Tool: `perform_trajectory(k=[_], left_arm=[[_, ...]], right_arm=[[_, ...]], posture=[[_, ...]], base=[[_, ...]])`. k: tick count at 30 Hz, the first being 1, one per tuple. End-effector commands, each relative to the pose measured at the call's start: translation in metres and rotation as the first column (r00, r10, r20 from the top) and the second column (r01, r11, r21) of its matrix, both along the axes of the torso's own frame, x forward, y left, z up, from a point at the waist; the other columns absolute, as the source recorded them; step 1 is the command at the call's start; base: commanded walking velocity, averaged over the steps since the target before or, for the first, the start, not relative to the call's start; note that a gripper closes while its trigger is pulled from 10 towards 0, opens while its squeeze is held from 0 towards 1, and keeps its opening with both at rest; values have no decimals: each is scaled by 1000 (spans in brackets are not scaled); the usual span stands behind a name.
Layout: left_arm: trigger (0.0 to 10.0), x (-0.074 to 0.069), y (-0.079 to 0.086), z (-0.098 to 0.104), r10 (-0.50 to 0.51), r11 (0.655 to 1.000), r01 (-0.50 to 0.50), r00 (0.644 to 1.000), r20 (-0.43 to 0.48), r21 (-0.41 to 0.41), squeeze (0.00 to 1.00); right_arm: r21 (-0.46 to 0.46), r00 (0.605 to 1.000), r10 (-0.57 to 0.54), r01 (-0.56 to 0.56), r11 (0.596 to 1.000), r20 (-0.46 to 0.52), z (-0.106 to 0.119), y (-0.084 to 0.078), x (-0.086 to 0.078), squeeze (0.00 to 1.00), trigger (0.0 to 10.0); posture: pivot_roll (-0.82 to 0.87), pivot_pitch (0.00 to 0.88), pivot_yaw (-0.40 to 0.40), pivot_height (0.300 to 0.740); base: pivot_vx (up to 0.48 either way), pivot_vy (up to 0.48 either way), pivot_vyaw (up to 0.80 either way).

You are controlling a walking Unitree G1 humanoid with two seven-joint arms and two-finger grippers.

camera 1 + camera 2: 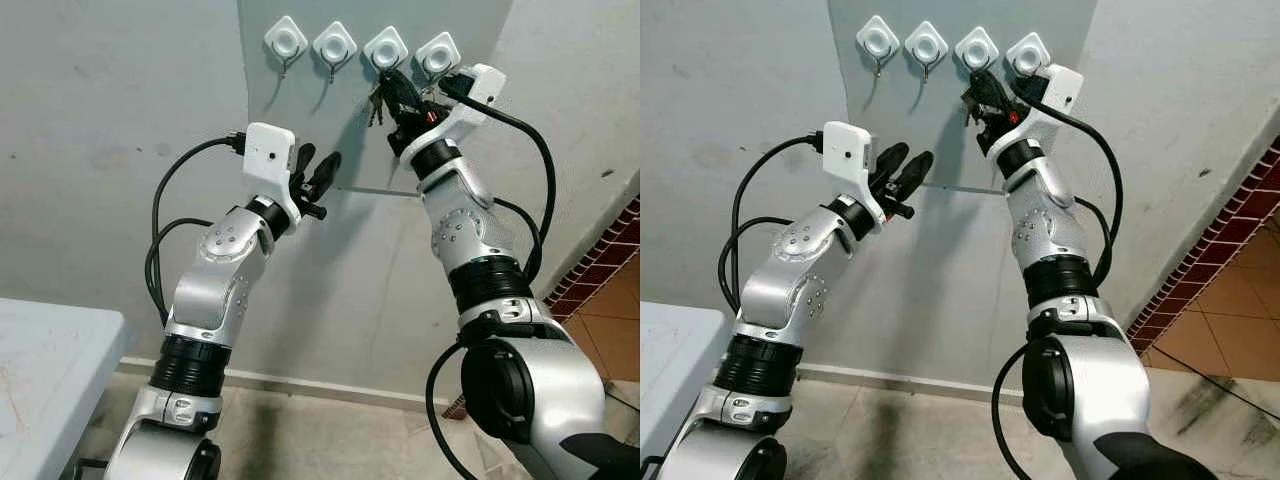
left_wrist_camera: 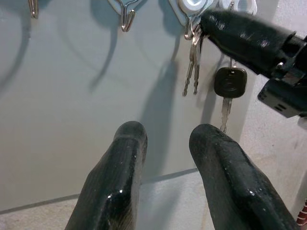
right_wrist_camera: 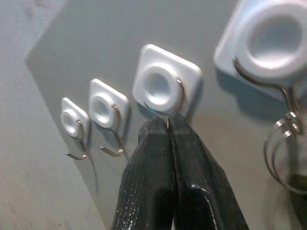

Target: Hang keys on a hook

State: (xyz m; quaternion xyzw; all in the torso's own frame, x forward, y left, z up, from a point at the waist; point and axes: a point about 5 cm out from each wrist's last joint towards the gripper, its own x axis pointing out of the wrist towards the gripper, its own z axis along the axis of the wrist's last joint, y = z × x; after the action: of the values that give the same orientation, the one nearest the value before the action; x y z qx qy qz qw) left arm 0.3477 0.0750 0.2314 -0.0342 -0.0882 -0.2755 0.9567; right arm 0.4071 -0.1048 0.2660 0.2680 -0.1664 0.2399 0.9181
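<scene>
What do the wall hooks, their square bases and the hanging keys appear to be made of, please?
Hooks: thin bent wire, probably steel, with a silvery glint. Bases: likely glossy white moulded plastic. Keys: dull silvery metal blades; one has a black head, seemingly plastic.

The right pincer [image 1: 398,98] covers most of the keys [image 1: 376,106] in the head views, so the ring's seat on the hook [image 2: 188,29] cannot be judged there. In the right wrist view the key ring [image 3: 280,153] is cut off by the frame edge. The tabletop [image 1: 45,365] runs out of frame at the corner.
</scene>
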Motion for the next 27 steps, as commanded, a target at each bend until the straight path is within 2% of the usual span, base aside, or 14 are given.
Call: perform_trajectory(k=[1,7,11,12,15,18,27], left_arm=[[10000,-1,-1,4,-6,1000,6,1000,9,-4,0],[10000,-2,-1,4,-6,1000,6,1000,8,-6,0],[10000,-2,-1,4,-4,1000,4,1000,6,-8,0],[10000,-2,-1,4,-4,1000,4,1000,5,-9,0],[10000,-2,-1,4,-5,1000,5,1000,5,-9,0],[10000,-2,-1,4,-5,1000,5,1000,4,-11,0],[10000,-3,-2,4,-4,1000,4,1000,3,-15,0]], right_arm=[[30,1000,-3,3,1000,12,10,-1,2,0,10000],[117,1000,4,-1,993,-24,5,-6,3,0,10000],[208,999,26,-17,978,-41,3,-8,4,0,10000],[264,997,47,-31,964,-56,2,-9,5,0,10000],[292,996,63,-43,955,-61,1,-9,5,0,10000],[366,990,110,-69,928,-92,-4,-9,5,0,10000],[411,973,177,-101,906,-150,-19,-5,4,0,10000]], posture=[[92,0,-48,740],[93,0,-49,740],[93,0,-48,740],[93,0,-47,740],[92,0,-47,740],[92,0,-47,740],[97,0,-47,740]], base=[[0,0,0],[0,0,0],[0,0,0],[0,0,0],[0,0,0],[0,0,0],[0,0,0]])
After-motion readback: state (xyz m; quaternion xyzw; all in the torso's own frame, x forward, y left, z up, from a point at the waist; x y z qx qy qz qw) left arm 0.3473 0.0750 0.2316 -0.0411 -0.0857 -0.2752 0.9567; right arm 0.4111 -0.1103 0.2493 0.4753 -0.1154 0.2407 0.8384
